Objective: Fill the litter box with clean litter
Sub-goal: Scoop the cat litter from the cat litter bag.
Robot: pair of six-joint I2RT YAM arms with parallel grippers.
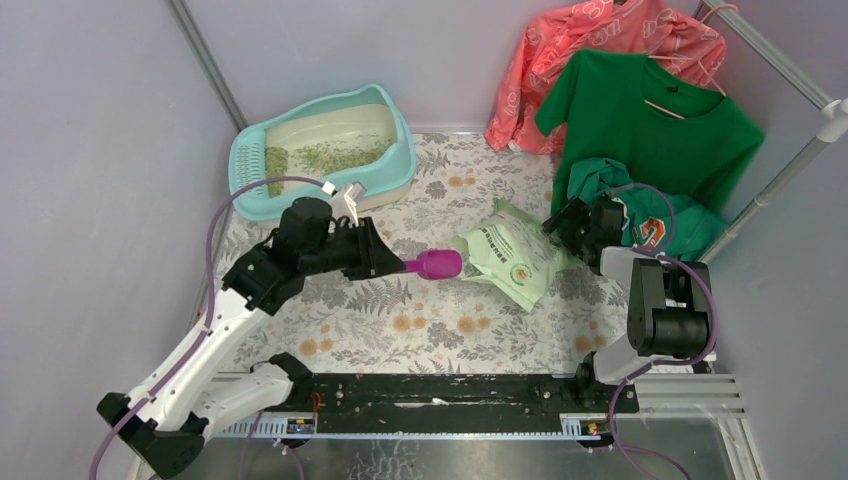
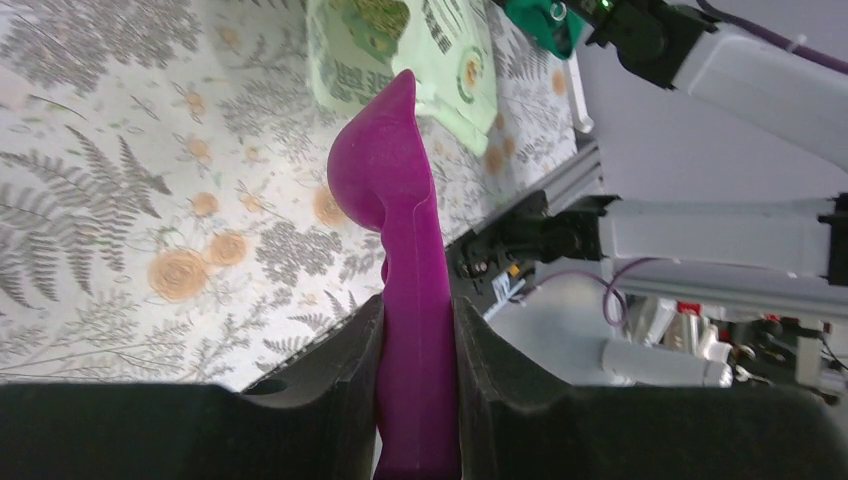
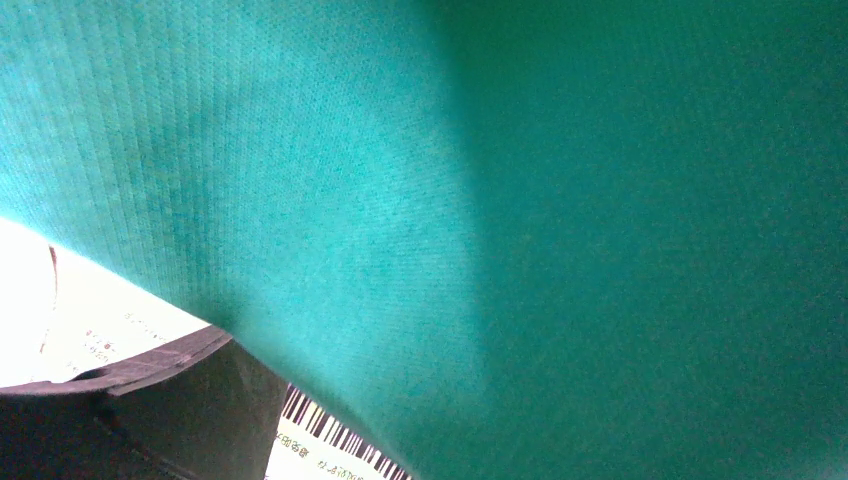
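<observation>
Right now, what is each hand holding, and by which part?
Left hand grips the purple scoop by its handle, bowl free. Right hand is open beside the green printed bag; nothing seen held.

Bare tablecloth (image 1: pixel 400 320) before litter box (image 1: pixel 403 165); bag (image 1: pixel 510 255), teal cloth (image 3: pixel 500 200) against right gripper (image 1: pixel 558 222)

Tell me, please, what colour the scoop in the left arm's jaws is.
The scoop is solid magenta-purple, clearest in the left wrist view.

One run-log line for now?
left gripper: shut on purple scoop | scoop: head beside litter bag | right gripper: open, by bag | litter box: some clean litter inside
</observation>
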